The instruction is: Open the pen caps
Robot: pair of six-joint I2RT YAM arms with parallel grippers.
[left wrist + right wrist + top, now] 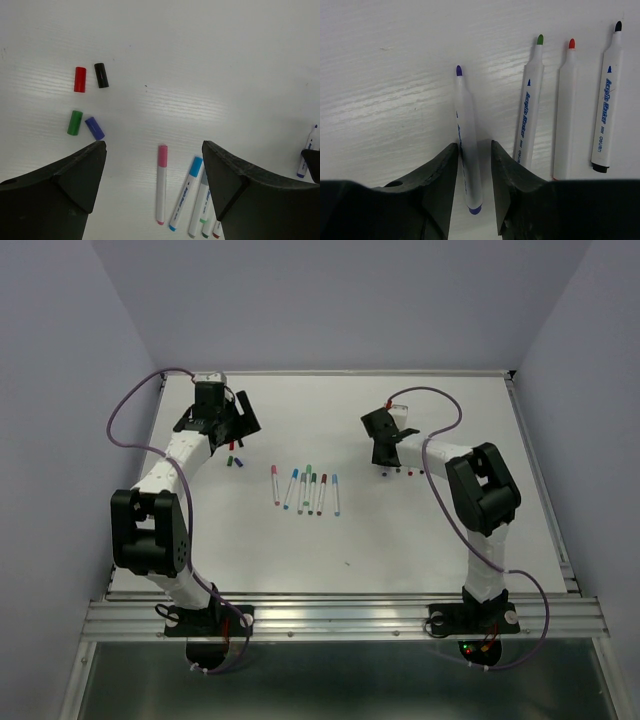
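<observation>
Where the arms reach: over the far half of the white table (pixel 450 540), with the left arm (pixel 150 530) at the far left and the right arm (pixel 485 490) right of the middle.
Left gripper (pixel 154 145): jaws spread wide with nothing between them, hovering over bare table just beside the loose caps.
Right gripper (pixel 474 147): jaws a little apart, straddling the purple pen (pixel 466 125). A sliver of table shows between the barrel and one finger (pixel 505 180), so it is not clamped.
Capped pens (pixel 305 490): a row of seven in the middle of the table between the two arms, roughly parallel, with their caps at the far ends. The pink one is leftmost and a blue one is next to it.
Purple pen: uncapped, with its tip pointing away from the wrist and its barrel running between the fingers.
Other uncapped pens: green pen (pixel 530 110), red pen (pixel 565 115) and black pen (pixel 607 100), side by side just beside the purple one, tips the same way, none touching.
Loose caps: red cap (pixel 80 79) and black cap (pixel 101 75) lie side by side. The green cap (pixel 75 123) and dark blue cap (pixel 94 128) lie close together nearer the left gripper. All four are on their sides at the far left of the table.
</observation>
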